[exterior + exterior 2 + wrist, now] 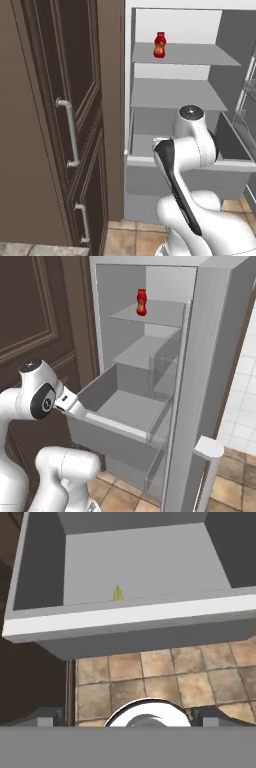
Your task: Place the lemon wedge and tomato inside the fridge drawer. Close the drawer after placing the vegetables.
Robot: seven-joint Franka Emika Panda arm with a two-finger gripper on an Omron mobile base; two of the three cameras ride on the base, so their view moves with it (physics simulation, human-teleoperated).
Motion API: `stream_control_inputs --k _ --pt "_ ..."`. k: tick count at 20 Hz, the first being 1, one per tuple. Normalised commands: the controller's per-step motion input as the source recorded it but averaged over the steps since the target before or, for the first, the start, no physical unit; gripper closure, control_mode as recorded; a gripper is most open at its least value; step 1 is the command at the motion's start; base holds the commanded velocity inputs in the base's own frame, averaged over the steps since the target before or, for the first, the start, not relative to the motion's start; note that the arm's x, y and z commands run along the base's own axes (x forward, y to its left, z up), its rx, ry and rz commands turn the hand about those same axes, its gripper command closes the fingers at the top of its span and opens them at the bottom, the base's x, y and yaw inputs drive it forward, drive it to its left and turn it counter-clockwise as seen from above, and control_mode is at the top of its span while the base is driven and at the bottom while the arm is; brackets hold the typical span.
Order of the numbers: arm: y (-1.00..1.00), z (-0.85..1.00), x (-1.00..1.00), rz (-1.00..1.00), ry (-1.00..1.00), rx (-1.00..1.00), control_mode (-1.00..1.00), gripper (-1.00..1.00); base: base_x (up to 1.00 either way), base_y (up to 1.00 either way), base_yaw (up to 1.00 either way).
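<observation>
The claw (130,722) has its jaws spread wide with nothing between them, hanging just outside the front of the fridge drawer (130,614) and looking down over the front edge at the brown tiled floor (160,677) below. In the right base view the hand end of the arm sits right against the drawer's front left corner (75,406), though I can't tell if it's actually touching.

The drawer is pulled well out of the fridge (210,356) and open at the top. The lemon wedge (117,593) lies on the drawer floor, just behind the front panel and a bit left of centre (it's a tiny yellow-green speck in the right base view (116,417), easy to miss). The rest of the drawer floor that I can see is bare grey.

Above the drawer there are two flat grey shelves, and a red sauce bottle (159,45) stands upright on the upper shelf (190,55), near its left end. Left of the drawer is the dark brown cabinet (50,125) with silver bar handles (69,132). The fridge door (220,381) stands open on the drawer's right side.
</observation>
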Motion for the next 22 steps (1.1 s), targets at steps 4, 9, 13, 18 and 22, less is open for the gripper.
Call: stream_control_inputs --k 4,9,13,18,22 --pt "0.0 0.0 0.0 0.0 0.0 0.0 1.0 -1.0 -1.0 0.33 0.17" --pt "0.0 0.0 0.0 0.0 0.0 0.0 1.0 -1.0 -1.0 0.56 0.22" --pt "0.0 0.0 0.0 0.0 0.0 0.0 1.0 -1.0 -1.0 0.7 0.3" --pt "0.0 0.0 0.0 0.0 0.0 0.0 1.0 -1.0 -0.56 0.92 0.46" --pt "0.0 0.0 0.0 0.0 0.0 0.0 1.0 -1.0 -0.02 0.82 0.53"
